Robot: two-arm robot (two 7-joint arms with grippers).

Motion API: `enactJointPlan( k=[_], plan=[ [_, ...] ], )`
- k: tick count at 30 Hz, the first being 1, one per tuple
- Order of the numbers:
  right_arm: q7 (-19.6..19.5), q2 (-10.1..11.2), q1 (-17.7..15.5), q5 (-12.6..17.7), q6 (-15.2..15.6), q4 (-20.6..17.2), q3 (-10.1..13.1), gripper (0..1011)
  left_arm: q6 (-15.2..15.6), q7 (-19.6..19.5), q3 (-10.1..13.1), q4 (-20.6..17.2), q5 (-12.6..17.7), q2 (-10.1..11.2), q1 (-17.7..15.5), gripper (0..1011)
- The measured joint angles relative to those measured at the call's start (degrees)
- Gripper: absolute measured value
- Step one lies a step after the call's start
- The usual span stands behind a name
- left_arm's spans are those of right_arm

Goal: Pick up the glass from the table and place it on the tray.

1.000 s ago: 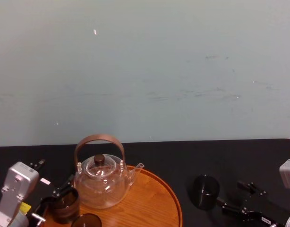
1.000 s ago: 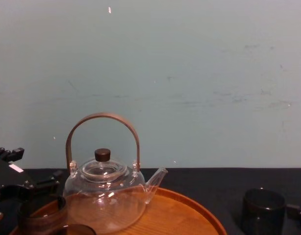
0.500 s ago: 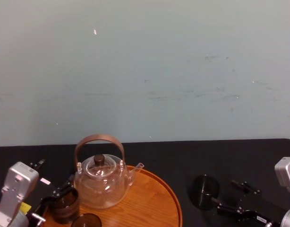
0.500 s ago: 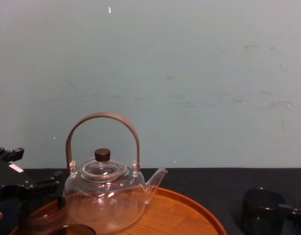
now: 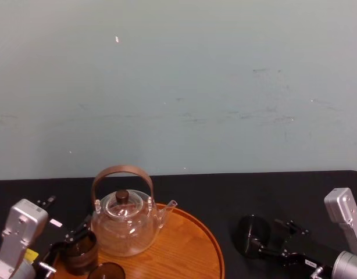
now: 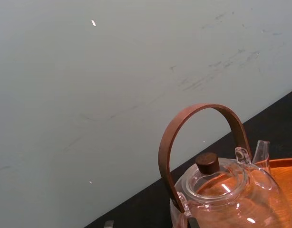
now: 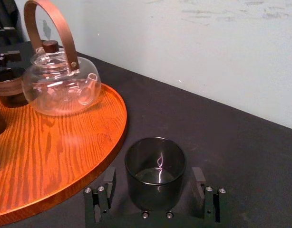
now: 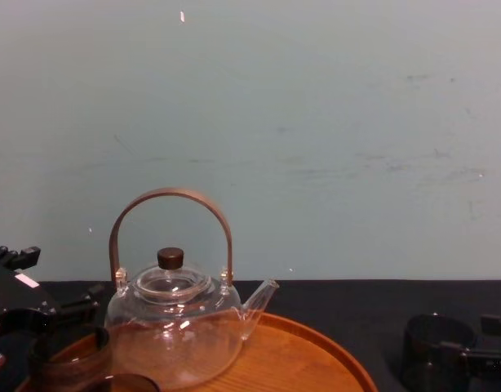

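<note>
Short dark smoky-brown glass tumbler (image 7: 155,164) upright on black table (image 7: 231,137), just beside large round orange-brown wooden tray (image 7: 51,142). Right gripper (image 7: 154,183) spread wide, jaws flanking tumbler, seemingly not touching. Grasp, lift, placing all left. Left gripper (image 5: 63,246) parked at tray's left edge.

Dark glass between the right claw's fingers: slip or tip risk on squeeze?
The glass looks rigid but brittle: grip gently. Its smooth, straight wall may slip in the open right claw straddling it. Short, wide and upright on the table, it probably won't tip. Left claw sits at the tray.
</note>
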Motion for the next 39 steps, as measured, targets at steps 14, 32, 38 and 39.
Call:
enactJointPlan(
  k=[14,32,38,39],
  plan=[
    [1.88,-1.74,4.12,0.57,-1.19,6.88,-1.44,1002,0.00,0.00,0.00,0.00,0.00,0.00,0.00,1001],
    [5.15,-5.16,11.54,-0.76,-3.49,17.40,-3.93,1002,0.00,0.00,0.00,0.00,0.00,0.00,0.00,1002],
    [5.25,-5.60,12.34,-1.32,-3.54,18.55,-4.33,1002,0.00,0.00,0.00,0.00,0.00,0.00,0.00,1001],
    [5.25,-5.59,12.34,-1.32,-3.54,18.54,-4.32,1002,0.00,0.00,0.00,0.00,0.00,0.00,0.00,1001]
  ],
)
